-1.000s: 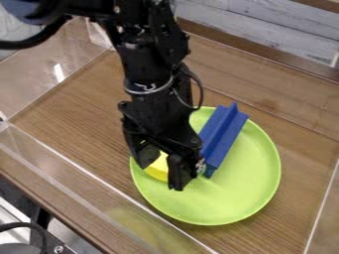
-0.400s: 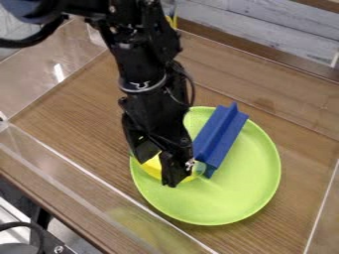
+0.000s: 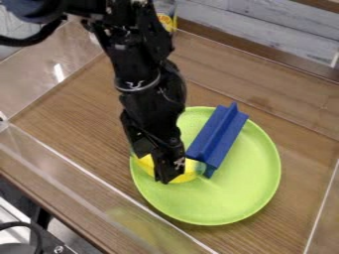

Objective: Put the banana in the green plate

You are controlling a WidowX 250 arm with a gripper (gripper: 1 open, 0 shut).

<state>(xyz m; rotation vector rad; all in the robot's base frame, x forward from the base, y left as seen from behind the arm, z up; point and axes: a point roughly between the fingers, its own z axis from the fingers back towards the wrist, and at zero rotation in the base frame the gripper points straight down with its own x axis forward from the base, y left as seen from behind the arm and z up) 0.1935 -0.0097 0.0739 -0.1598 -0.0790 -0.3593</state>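
The green plate [image 3: 247,181] lies on the wooden table at the lower right. The yellow banana [image 3: 143,163] rests on the plate's left part, mostly hidden by my gripper, with only small yellow patches showing on either side of the fingers. My gripper [image 3: 155,167] points straight down over it. Its black fingers stand apart on either side of the banana, open, low over the plate.
A blue ribbed block [image 3: 217,133] lies in the plate just right of the gripper, reaching toward the plate's far rim. Clear plastic walls [image 3: 66,179] enclose the wooden table [image 3: 66,109] at the front and left.
The wrist has rolled a little, and the fingers now sit slightly further left in the picture, leaving more of the blue block uncovered. The banana and plate have not moved.
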